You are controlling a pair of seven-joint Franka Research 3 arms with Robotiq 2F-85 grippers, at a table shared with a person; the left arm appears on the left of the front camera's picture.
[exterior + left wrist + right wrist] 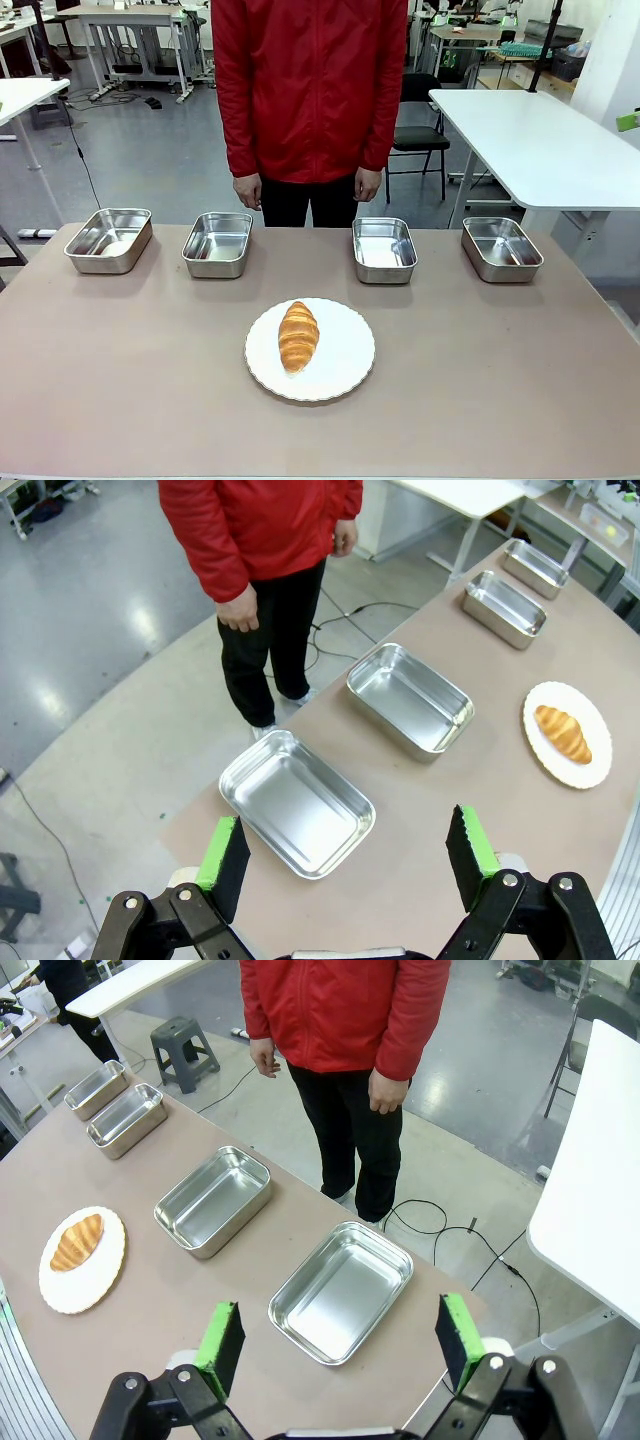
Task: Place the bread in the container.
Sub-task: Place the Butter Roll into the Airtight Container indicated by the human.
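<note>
The bread [298, 336] is a golden-brown croissant lying on a round white plate [345, 358] at the table's middle. Four alike steel containers stand empty in a row along the far edge: [109, 240], [217, 243], [384, 250], [501, 248]. My left gripper [347, 858] hangs open above the left end, short of the nearest pan [296, 802], with the bread [562, 732] far off. Above the right end my right gripper [340, 1342] is open short of the nearest pan [342, 1291], the bread [77, 1242] off to its left. Neither holds anything.
A person in a red jacket [308, 90] stands at the far side behind the middle pans, hands [247, 190] down off the brown table [150, 400]. White tables and a chair stand on the floor beyond.
</note>
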